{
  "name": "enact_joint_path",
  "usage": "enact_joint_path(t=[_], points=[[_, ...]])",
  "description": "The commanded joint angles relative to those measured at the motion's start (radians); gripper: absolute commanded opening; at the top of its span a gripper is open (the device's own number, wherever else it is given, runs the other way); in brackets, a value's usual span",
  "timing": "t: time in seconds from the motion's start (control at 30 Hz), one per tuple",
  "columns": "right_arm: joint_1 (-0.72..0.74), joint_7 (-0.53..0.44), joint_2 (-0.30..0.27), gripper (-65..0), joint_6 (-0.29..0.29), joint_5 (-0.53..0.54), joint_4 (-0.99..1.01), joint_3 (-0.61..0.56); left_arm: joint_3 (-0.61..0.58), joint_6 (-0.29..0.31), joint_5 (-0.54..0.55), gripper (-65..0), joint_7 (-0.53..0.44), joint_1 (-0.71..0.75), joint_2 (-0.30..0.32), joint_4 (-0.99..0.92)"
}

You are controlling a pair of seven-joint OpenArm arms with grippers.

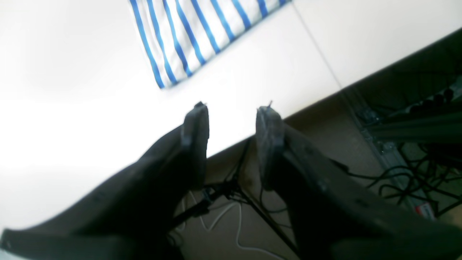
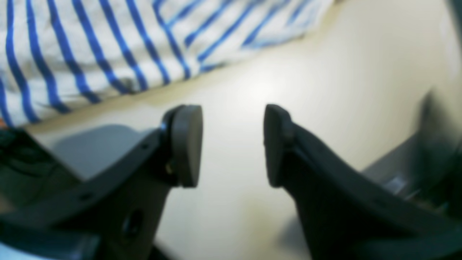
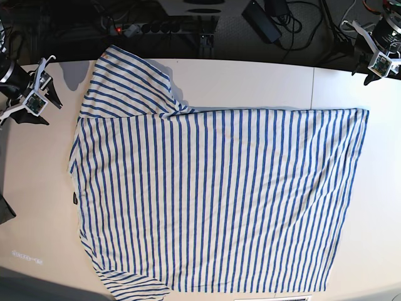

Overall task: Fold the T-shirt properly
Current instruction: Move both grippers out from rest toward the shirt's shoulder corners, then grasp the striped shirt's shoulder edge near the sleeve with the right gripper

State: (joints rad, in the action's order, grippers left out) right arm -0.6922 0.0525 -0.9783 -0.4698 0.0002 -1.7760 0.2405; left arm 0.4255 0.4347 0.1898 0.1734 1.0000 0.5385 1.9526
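Spread flat across the bench, collar at the left, hem at the right: the striped T-shirt, no fold made yet. Both released and empty, left end effector off the far-right hem corner, right end effector beside the far sleeve. Next, by judgement: descend onto the far edge, pinch sleeve and hem corner, carry them toward the near side.

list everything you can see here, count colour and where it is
T-shirt: one, white with blue stripes, spread flat over most of the table, sleeves toward the base view's left
table: one, white, a seam running across it near the shirt's hem end
cables and power strip: several, dark, on the floor beyond the table's far edge
left gripper: one, black, open, empty, over the table edge off the shirt's hem corner
right gripper: one, black, open, empty, above bare table beside the shirt's edge
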Motion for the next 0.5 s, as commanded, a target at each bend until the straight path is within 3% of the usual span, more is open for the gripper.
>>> enact_joint_path(t=[0.0, 0.07, 0.17, 0.47], points=[[0.005, -0.034, -0.048, -37.2, -0.087, -0.043, -0.027, -0.011, 0.009, -0.004, -0.001, -39.6, -0.019, 0.011, 0.018, 0.014], [0.005, -0.058, -0.109, -37.2, -0.085, -0.156, -0.039, -0.069, 0.009, -0.004, -0.004, -39.6, -0.019, 0.011, 0.034, 0.014], [0.031, -0.056, -0.169, -37.2, -0.080, -0.225, -0.037, -0.177, 0.009, -0.005, -0.008, -39.6, -0.020, 0.011, 0.047, 0.014], [0.192, -0.060, -0.202, -37.2, -0.080, -0.453, -0.025, -0.445, 0.009, -0.004, -0.021, -39.6, -0.004, 0.000, 0.047, 0.014]])
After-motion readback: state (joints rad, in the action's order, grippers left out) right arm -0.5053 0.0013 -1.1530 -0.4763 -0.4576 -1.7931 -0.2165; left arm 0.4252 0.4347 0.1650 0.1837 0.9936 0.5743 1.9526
